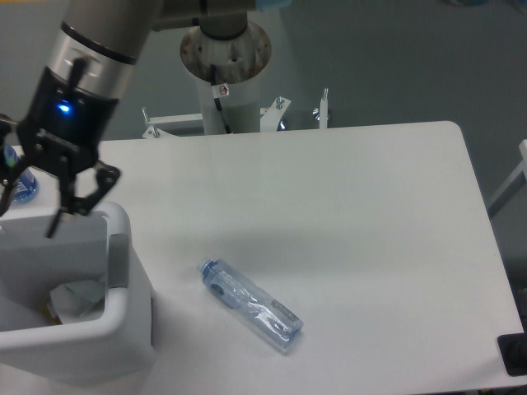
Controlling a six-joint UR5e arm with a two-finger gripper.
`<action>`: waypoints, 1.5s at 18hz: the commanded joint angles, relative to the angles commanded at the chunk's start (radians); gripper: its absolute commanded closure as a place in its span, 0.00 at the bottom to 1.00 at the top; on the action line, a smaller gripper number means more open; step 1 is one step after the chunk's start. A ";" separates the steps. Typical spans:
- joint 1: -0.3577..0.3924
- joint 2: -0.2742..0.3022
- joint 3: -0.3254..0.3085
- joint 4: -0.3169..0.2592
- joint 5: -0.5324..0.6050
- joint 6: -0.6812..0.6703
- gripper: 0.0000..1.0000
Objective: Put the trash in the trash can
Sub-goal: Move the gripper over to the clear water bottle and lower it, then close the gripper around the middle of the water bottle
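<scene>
The crushed, blue-tinted clear bottle (251, 306) lies on its side on the white table, right of the trash can. The trash can (86, 339) is a large white bin at the bottom left with a grey handle patch on its side. A crumpled whitish wrapper (80, 296) lies inside it. My gripper (51, 210) hangs over the bin's far rim. Its fingers are spread open and nothing shows between them. It is well left of the crushed bottle.
A bottle with a blue label (23, 188) shows partly at the left edge, behind the gripper. The arm's round pedestal (225, 58) stands behind the table's far edge. A dark object (515, 355) sits at the bottom right corner.
</scene>
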 joint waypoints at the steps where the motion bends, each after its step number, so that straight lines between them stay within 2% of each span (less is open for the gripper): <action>1: 0.040 -0.008 -0.020 0.002 0.021 -0.025 0.00; 5: 0.129 -0.061 -0.061 0.000 0.193 -0.060 0.00; 9: 0.126 -0.147 -0.075 0.003 0.409 -0.072 0.00; 17: 0.125 -0.327 -0.058 0.017 0.423 -0.063 0.00; 24: 0.096 -0.429 -0.017 0.021 0.451 -0.060 0.00; 27: 0.077 -0.448 -0.006 0.021 0.453 -0.060 0.00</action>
